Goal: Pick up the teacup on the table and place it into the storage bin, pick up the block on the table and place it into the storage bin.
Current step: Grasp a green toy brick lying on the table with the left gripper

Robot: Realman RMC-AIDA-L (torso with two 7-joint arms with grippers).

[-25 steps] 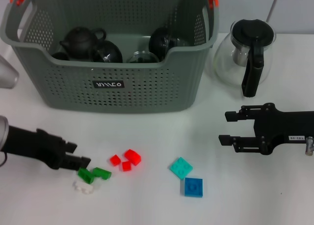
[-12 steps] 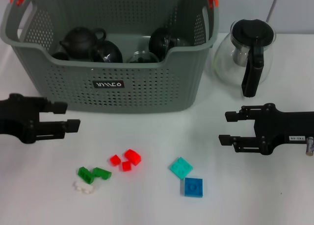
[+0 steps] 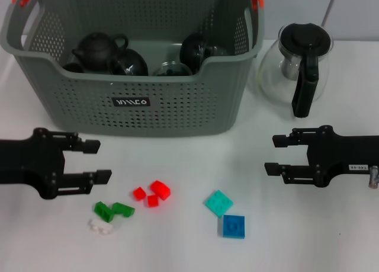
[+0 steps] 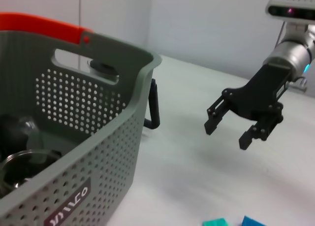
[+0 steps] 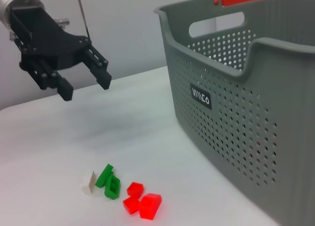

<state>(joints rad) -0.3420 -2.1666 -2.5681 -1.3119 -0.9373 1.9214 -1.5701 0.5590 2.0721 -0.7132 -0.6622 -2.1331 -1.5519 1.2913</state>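
Head view: left gripper [image 3: 95,161] hangs over the table in front of the storage bin [image 3: 136,109], fingers spread wide, nothing between them. Right gripper [image 3: 273,155] is out on the right side below the glass pot [image 3: 299,64], also wide open and empty, idle from what we see.

Blocks lie loose on the table: green blocks [image 3: 113,210] with a white block [image 3: 100,226] touching them, red blocks [image 3: 152,193] just beside, a teal block [image 3: 218,202] and a blue block [image 3: 234,226] further right. The left gripper is nearest the green and red ones, just up and to their left. We see no teacup on the table; dark teapots [image 3: 98,50] and what may be a glass cup sit inside the bin, though the wall hides much of it, so we can't be sure.

We judge the step in hand is a block pick with the left arm. To do it well: pick one block, centre the jaws above it, come straight down, close on its flat sides. The red and green pieces are crowded, so a sloppy descent would likely push neighbours or pinch two at once. Lift clear of the bin's front wall before moving over it.
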